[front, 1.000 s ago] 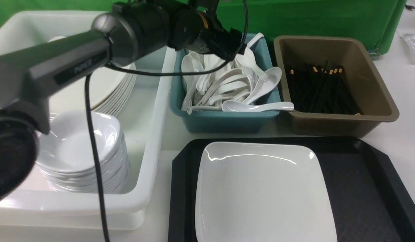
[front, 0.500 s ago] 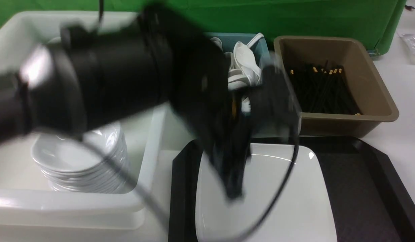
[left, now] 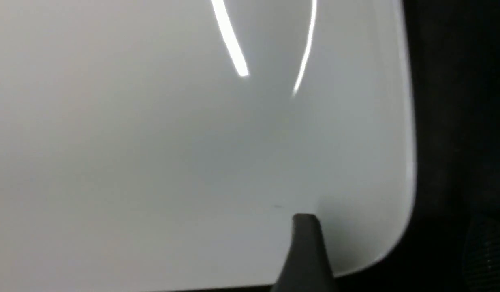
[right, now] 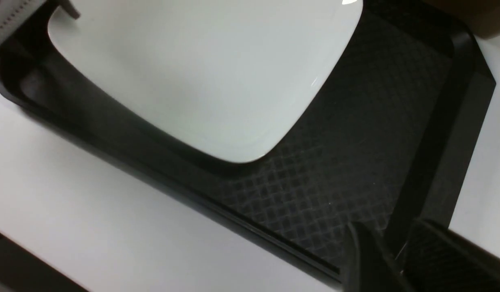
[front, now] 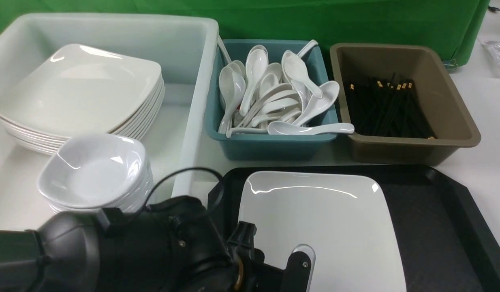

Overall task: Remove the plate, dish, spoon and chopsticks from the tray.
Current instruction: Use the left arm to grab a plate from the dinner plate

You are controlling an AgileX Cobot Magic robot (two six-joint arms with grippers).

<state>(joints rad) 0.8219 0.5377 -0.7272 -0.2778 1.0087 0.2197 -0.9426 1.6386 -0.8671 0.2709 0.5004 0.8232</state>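
Note:
The large white square plate (front: 319, 227) lies on the left half of the black tray (front: 436, 227). My left gripper (front: 274, 253) hangs low over the plate's near left corner, open. In the left wrist view one finger (left: 306, 247) is above the plate (left: 152, 142) and the other is lost in the dark over the tray (left: 456, 121). My right gripper (right: 385, 235) is out of the front view. In its wrist view it is part open, high above the tray's rim (right: 432, 162), near the plate (right: 201, 73). No dish, spoon or chopsticks show on the tray.
Behind the tray stand a teal tub (front: 270, 146) of white spoons and a brown tub (front: 412, 142) of black chopsticks. The big white tub (front: 189, 134) on the left holds a stack of square plates (front: 80, 89) and a stack of small dishes (front: 94, 170).
My left arm has swung from above the teal spoon tub, across the view, down to the plate's near left corner. The plate and tray have not moved.

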